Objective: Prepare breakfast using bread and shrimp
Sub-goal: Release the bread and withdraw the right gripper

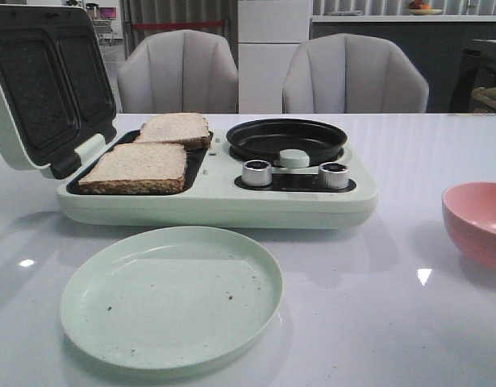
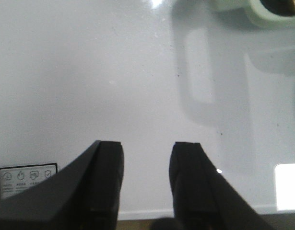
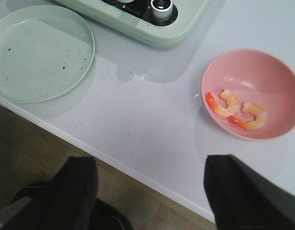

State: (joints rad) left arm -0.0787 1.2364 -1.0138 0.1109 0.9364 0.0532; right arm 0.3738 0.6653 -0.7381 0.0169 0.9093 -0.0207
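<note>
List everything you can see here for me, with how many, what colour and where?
bread: two, pale beige with brown crust, lying side by side on the open maker's dark plate
breakfast maker: one, pale green, lid up, middle of the table
round pan: one, black, on the maker's right half
knobs: two, silver, on the maker's front
button: one, pale green, between the knobs
plate: one, pale green, in front of the maker
bowl: one, pink, right side of the table
shrimp: two, orange and white, inside the bowl
table: one, white and glossy
chairs: two, grey, behind the table
left fingers: black, apart
right fingers: black, wide apart
</note>
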